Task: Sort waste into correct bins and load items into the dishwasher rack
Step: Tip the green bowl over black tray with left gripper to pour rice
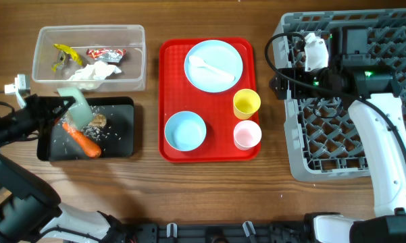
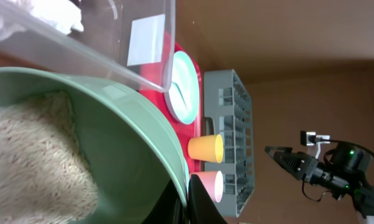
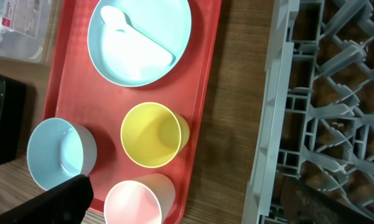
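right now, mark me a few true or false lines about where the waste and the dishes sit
1. The carrot lies in the black tray: true.
2. The yellow cup is in the rack: false, it stands on the red tray, beside the rack.
3. A white spoon lies on the plate: true.
4. The wrapper is in the black tray: false, it lies in the clear tub.
5. The left gripper holds a bowl with rice in it: true.
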`<state>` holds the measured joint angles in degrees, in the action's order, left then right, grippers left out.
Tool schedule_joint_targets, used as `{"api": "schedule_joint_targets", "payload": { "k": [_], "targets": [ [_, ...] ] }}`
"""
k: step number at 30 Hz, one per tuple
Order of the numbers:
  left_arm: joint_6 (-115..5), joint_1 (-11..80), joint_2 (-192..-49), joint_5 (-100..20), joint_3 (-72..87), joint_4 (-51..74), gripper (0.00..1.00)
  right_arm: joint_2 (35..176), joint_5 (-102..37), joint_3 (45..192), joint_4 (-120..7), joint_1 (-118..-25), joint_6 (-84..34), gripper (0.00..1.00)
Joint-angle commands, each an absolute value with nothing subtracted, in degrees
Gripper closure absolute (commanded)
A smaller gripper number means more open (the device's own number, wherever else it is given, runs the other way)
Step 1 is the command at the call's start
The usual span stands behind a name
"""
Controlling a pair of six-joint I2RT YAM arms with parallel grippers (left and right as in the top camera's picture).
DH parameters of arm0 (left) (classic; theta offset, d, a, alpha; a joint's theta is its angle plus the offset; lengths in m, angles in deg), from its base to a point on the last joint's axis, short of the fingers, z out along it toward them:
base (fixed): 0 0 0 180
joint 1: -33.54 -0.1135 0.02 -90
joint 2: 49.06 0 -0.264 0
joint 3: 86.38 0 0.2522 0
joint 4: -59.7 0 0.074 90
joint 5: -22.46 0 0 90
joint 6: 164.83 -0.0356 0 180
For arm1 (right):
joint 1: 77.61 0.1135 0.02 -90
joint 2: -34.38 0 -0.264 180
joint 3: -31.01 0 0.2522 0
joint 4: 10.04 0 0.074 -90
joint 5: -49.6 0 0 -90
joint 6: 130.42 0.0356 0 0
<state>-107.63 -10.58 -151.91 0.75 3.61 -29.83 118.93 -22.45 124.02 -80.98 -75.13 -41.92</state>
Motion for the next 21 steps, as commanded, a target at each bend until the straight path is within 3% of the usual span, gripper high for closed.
{"api": "schedule_joint_targets", "payload": {
  "k": [1,21],
  "targets": [
    [-109.13,-10.9,-151.18,5.27,3.32,-29.07,0.96,119.67,-22.75,124.91,-81.53,-74.93,-41.31,0.0],
    [-108.92,-14.75,-151.18,16.83,3.32,-34.81,0.96,119.67,-22.75,124.91,-81.75,-74.93,-41.31,0.0]
  ]
}}
